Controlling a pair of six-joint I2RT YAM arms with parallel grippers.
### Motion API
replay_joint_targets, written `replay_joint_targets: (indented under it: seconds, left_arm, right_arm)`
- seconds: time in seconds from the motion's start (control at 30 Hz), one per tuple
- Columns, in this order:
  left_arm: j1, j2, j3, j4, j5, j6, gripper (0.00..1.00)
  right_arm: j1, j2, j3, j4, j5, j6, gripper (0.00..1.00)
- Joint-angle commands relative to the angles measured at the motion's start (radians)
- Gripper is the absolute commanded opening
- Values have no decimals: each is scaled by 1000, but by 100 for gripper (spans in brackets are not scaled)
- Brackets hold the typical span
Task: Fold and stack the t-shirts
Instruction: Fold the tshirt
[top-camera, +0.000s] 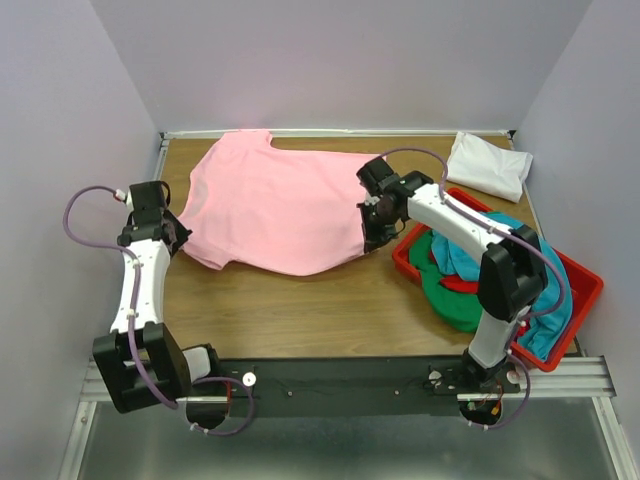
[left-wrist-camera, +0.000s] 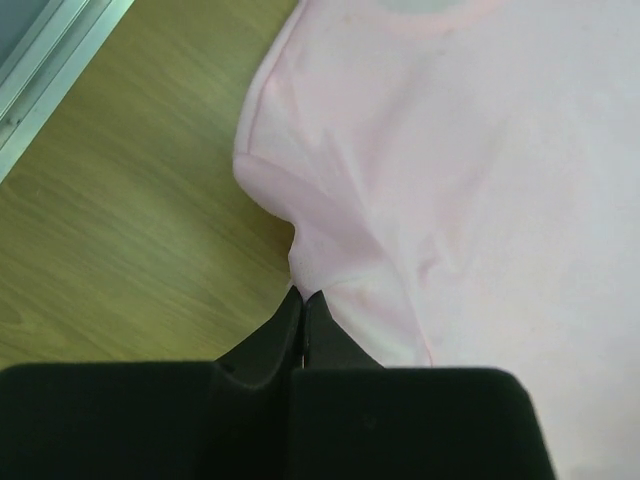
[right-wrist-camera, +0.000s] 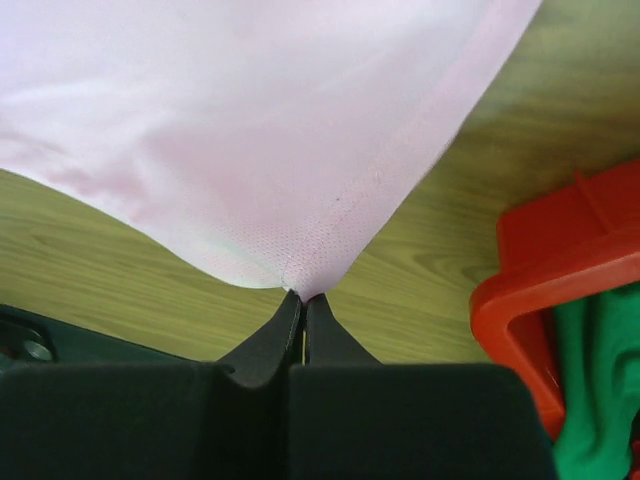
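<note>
T-shirts: five colours show. The soft, short-sleeved light pink t-shirt lies spread open on the brown wood-grain table, between the two arms, with its collar at the left end.
Left gripper: the jaws are closed, nipping the pink cloth at a shoulder.
Right gripper: the jaws are closed on a hem corner, which tents up from the wood to the fingertips.
Done: a folded white t-shirt rests at the far right corner, seemingly the start of the stack.
Left to do: the pink shirt shows no fold yet. A teal t-shirt, a green t-shirt and a red t-shirt lie crumpled in the rigid red plastic bin on the right.
Progress: judged early, with roughly one shirt finished of those visible.
Cloth: the pink shirt is a thin, matte, limp knit with a stitched hem line, a fine weave and gentle wrinkles beside the sleeve.
Bin: it is hard, glossy and rectangular, with a rounded rim.
Table: it is flat and smooth, and the grain runs lengthwise.
</note>
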Motion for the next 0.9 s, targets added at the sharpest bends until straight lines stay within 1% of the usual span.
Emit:
replay_joint_targets:
  seconds: [0.0,0.23,0.5,0.67,0.87]
  left_arm:
    - [5,72,71,59,107,25,0]
    - [-13,231,174,128,204,53,0]
    - [-29,370,304,138,227,85,0]
    - [-32,452,360,150,265,94,0]
    - [-36,534,432,150,284,103,0]
  right_arm:
    - [-8,77,94,-53,49,32,2]
    - [-71,134,157,-54,67,32,2]
    - [-151,218,252,-54,73,2,1]
    - [-177,287,297,-54,76,-17,2]
    - [-198,326,329,-56,81,-18,2]
